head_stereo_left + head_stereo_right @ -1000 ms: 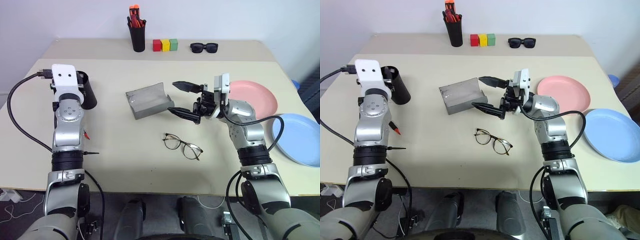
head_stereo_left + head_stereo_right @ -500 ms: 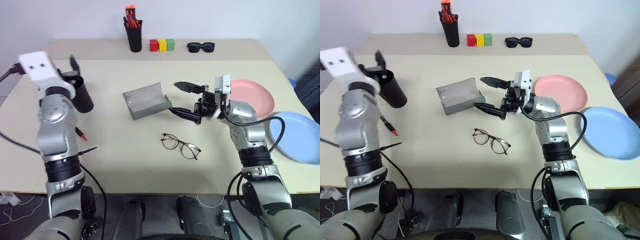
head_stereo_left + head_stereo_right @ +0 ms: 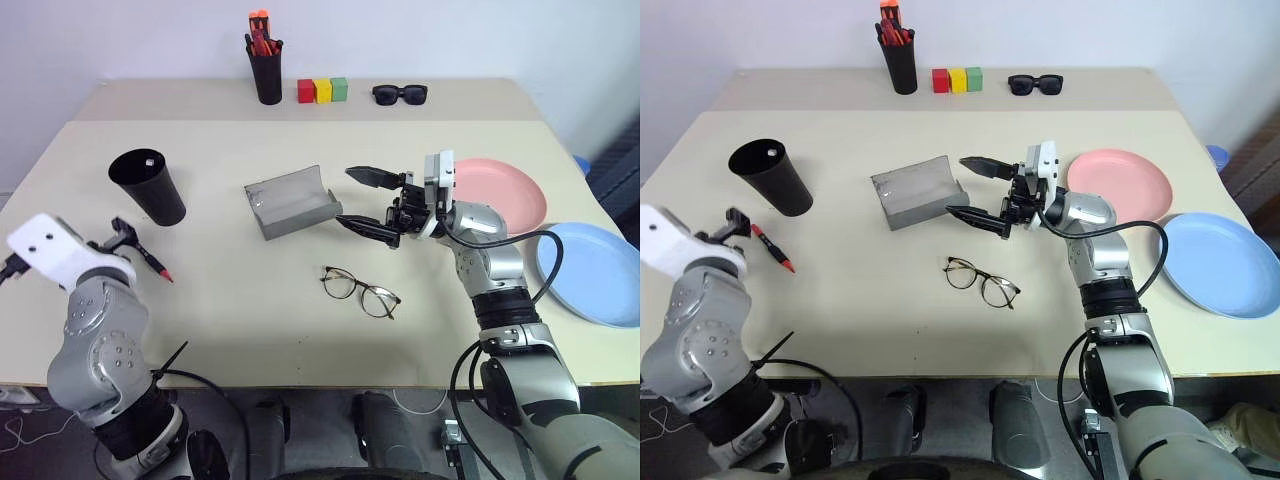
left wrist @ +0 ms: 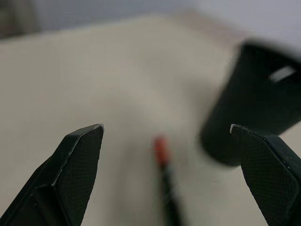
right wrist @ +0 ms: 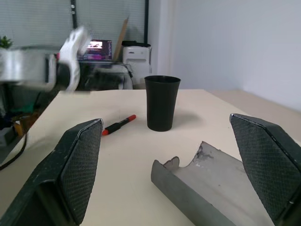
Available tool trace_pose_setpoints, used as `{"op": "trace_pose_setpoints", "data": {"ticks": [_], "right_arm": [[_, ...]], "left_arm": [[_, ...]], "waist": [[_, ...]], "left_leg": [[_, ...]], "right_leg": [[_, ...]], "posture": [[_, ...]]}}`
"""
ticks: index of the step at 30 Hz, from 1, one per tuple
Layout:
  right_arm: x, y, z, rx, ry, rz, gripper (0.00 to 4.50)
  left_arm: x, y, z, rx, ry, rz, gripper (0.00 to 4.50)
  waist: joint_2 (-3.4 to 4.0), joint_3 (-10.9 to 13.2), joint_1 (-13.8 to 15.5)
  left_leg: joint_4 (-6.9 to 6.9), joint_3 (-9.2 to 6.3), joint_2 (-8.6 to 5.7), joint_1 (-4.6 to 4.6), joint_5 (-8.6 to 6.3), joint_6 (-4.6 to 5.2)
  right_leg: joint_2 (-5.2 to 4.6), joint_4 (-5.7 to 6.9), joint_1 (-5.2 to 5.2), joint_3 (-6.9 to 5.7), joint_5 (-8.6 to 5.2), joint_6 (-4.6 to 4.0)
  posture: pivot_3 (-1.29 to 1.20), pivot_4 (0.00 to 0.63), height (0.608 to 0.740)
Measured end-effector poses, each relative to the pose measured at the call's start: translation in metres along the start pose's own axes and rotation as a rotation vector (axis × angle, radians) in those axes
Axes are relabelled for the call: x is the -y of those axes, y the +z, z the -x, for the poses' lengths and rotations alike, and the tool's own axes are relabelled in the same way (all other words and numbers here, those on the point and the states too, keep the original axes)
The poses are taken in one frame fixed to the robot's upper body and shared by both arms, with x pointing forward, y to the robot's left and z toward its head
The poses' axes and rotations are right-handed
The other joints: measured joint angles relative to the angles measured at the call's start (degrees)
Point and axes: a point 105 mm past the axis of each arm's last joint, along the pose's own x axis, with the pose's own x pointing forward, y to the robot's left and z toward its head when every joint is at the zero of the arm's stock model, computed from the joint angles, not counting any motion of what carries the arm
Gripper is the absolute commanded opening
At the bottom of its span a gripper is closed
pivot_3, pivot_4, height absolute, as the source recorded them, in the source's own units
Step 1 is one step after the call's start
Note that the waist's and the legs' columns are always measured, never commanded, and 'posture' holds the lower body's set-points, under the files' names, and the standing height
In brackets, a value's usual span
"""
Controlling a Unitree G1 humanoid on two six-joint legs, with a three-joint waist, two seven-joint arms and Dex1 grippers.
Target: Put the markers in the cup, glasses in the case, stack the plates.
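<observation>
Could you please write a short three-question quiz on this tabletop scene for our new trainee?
1. True or false: the glasses lie inside the case.
2. Which marker lies on the table beside the cup: A) black with red cap, B) white with black cap?
3. Are the pink plate and blue plate stacked?

Key: 1. False; they lie on the table in front of the open case. 2. A. 3. No; they lie side by side.
</observation>
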Motion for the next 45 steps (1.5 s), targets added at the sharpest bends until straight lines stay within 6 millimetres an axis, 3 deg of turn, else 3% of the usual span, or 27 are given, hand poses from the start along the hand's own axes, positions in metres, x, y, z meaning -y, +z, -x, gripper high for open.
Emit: {"op": "trace_pose_setpoints", "data": {"ticks": [7,11,22,28,38,45], "right_arm": [[-0.002,-0.003,-0.004,-0.016,0.055,-0.009,4.46],[-0.006,-0.005,-0.002,-0.023,0.09,-0.018,4.46],[-0.019,-0.019,0.005,-0.045,0.193,-0.007,4.46],[-0.026,-0.029,0.005,-0.094,0.251,0.001,4.46],[-0.027,-0.029,0.005,-0.097,0.255,-0.001,4.46],[-0.027,-0.025,0.0,-0.095,0.253,-0.001,4.46]], "left_arm": [[-0.001,-0.024,0.007,-0.185,0.038,-0.074,4.45],[0.001,-0.024,-0.001,-0.206,0.113,-0.064,4.45],[0.028,-0.05,-0.025,-0.285,0.183,-0.084,4.45],[0.036,-0.057,-0.031,-0.302,0.184,-0.099,4.45],[0.04,-0.059,-0.038,-0.292,0.208,-0.107,4.45],[0.054,-0.065,-0.045,-0.345,0.258,-0.065,4.45]], "waist": [[-0.02,-0.01,-0.09],[-0.02,-0.01,-0.08],[-0.03,-0.01,-0.13],[-0.03,-0.01,-0.11],[-0.03,-0.01,-0.06],[-0.04,-0.01,0.02]], "left_leg": [[0.02,0.0,-0.04,0.01,0.01,-0.03],[0.0,0.0,-0.04,0.01,0.03,-0.07],[-0.05,0.01,-0.04,0.0,0.07,-0.14],[-0.05,0.01,-0.04,0.0,0.09,-0.17],[-0.05,0.01,-0.04,0.0,0.1,-0.2],[-0.07,-0.01,-0.05,-0.02,0.12,-0.25]], "right_leg": [[-0.03,-0.11,0.08,0.0,0.0,0.01],[-0.02,-0.13,0.08,0.0,0.0,0.01],[-0.03,-0.16,0.05,0.0,0.0,0.02],[-0.04,-0.16,0.05,0.0,0.01,0.02],[-0.04,-0.16,0.05,0.0,0.01,0.03],[-0.05,-0.17,0.04,-0.02,0.01,0.04]], "posture": [[0.0,0.15,0.74],[0.0,0.15,0.74],[0.0,0.15,0.74],[0.0,0.15,0.74],[0.0,0.15,0.74],[0.0,0.15,0.74]]}}
